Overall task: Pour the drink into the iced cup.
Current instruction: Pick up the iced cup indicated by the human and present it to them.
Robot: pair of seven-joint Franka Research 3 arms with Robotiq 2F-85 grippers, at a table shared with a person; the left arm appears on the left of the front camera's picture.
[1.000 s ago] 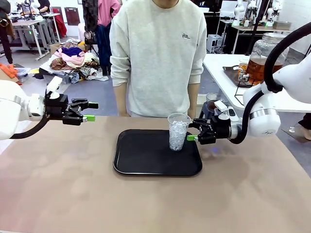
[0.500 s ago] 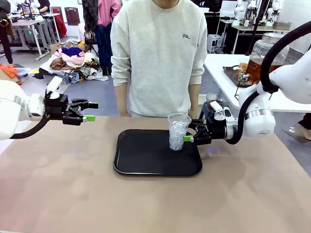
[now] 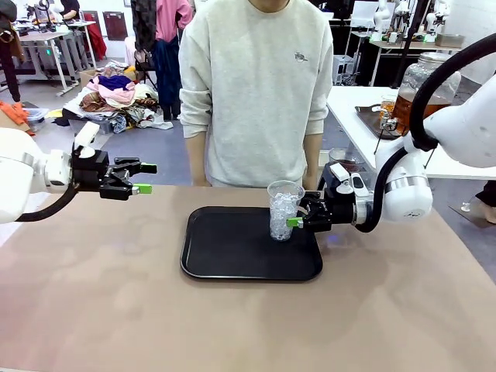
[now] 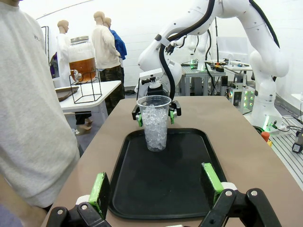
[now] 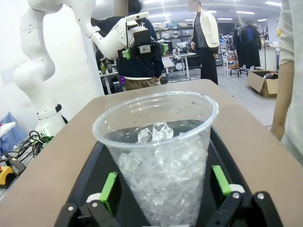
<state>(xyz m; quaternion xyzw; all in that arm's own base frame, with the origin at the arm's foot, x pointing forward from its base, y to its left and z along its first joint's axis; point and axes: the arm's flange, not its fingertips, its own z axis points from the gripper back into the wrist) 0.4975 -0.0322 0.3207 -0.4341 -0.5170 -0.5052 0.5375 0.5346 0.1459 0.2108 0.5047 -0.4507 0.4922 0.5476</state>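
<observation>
Iced cup (image 3: pixel 284 209): a clear plastic cup packed with ice cubes, standing upright on the black tray (image 3: pixel 232 252) toward the tray's far right corner, on the brown table (image 3: pixel 116 310) in front of a person in a pale grey sweatshirt (image 3: pixel 256 93). Right gripper (image 3: pixel 300 217): level with the lower half of the cup and pointing at it from the cup's right side. In the right wrist view the cup (image 5: pixel 158 161) stands between the two green pads (image 5: pixel 110 187), with a visible gap on each side, so the jaws are wide open and hold nothing. The left wrist view shows the cup (image 4: pixel 155 123) with one green pad of the right gripper (image 4: pixel 155 116) showing on each side of it. Left gripper (image 3: pixel 145 178): above the left part of the table, well apart from the tray, fingers horizontal and pointing toward the middle; jaws wide open and empty, as its own view shows (image 4: pixel 155 184). Drink (image 3: pixel 415 110): amber-brown liquid inside a round glass dispenser jar (image 3: pixel 425 77) with a metal lid, on a white side table (image 3: pixel 349 105) beyond the right arm, well apart from the cup. The jar (image 4: pixel 84 56) stands on a black wire stand (image 4: pixel 87 92).
</observation>
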